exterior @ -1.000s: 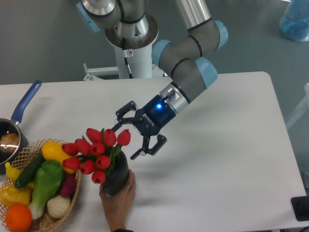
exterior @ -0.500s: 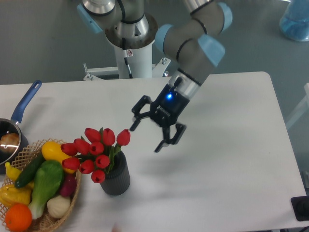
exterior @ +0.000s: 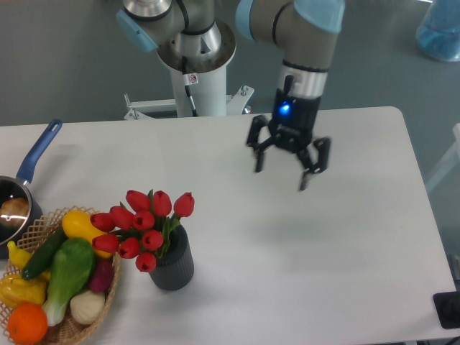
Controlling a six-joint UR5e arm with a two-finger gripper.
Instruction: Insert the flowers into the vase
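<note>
Already the flowers (exterior: 144,224) stand in the vase (exterior: 172,260), well down to the left of my gripper (exterior: 282,171), whose fingers are spread wide and empty, so nothing seems left.

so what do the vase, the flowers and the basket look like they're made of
The vase looks like matte dark grey plastic or ceramic; its finely ribbed wall shows no shine, so which one stays open. The flowers seem artificial, likely plastic or fabric: the red heads are uniform and evenly coloured. The basket looks like woven wicker, with tan interlaced strands along its rim.
</note>
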